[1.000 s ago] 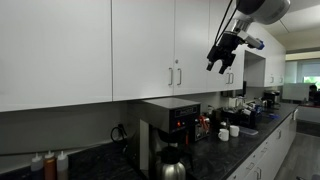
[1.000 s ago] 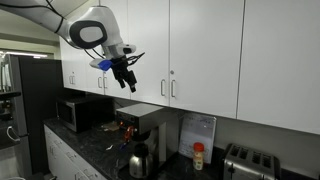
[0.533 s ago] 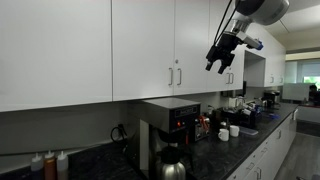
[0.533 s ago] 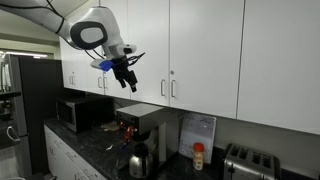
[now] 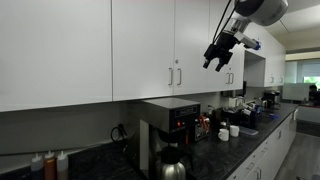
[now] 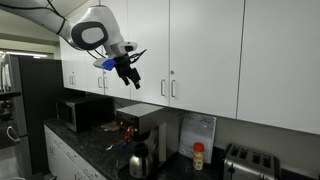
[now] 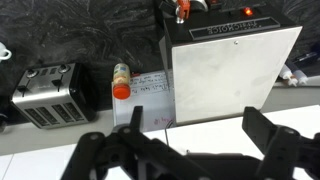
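Observation:
My gripper [image 5: 213,63] hangs high in the air in front of the white upper cabinets, open and holding nothing. In both exterior views it is close to the pair of door handles [image 5: 175,76] of the middle cabinet [image 6: 200,50], without touching them. In the wrist view the two black fingers [image 7: 265,135] stand wide apart around empty space, and the gripper [image 7: 180,145] looks down at a slant past the cabinet's lower edge. Directly below is the coffee machine [image 7: 225,70] with its steel carafe [image 5: 172,162].
On the dark counter stand a toaster [image 7: 45,95], a small red-capped bottle [image 7: 121,82] and a small whiteboard [image 7: 150,102] against the wall. A microwave [image 6: 82,112] is beside the coffee machine [image 6: 140,122]. Sauce bottles [image 5: 50,165] and mugs [image 5: 228,131] are further along.
The gripper has drifted slightly up and along the cabinet front towards the handles. It stays open.

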Controlling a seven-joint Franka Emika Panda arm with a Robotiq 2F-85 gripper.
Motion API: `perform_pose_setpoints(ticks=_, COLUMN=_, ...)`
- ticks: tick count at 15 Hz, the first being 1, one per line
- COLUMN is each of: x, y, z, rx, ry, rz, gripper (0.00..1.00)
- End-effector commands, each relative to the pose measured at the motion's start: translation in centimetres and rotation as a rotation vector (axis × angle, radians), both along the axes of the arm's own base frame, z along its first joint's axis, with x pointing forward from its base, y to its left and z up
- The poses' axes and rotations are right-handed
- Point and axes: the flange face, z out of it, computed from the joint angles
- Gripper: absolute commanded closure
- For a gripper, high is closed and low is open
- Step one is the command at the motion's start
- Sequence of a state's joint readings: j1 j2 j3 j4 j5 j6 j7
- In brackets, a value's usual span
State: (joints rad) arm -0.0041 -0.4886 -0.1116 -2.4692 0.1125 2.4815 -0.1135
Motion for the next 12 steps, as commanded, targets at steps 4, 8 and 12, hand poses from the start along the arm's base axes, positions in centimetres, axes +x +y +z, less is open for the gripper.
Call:
perform_pose_setpoints(ticks=4, x=4.5, y=-0.4, z=0.4, rx=-0.064, ry=-0.068, rz=0.020, gripper=0.00)
perform_pose_setpoints(ticks=8, x=7.8, y=-0.7, z=0.2, rx=-0.095, ry=-0.042, rz=0.036, gripper=0.00)
perform_pose_setpoints(ticks=12, x=11.0, y=-1.0, z=0.2, rx=-0.132, ry=-0.038, rz=0.041, gripper=0.00)
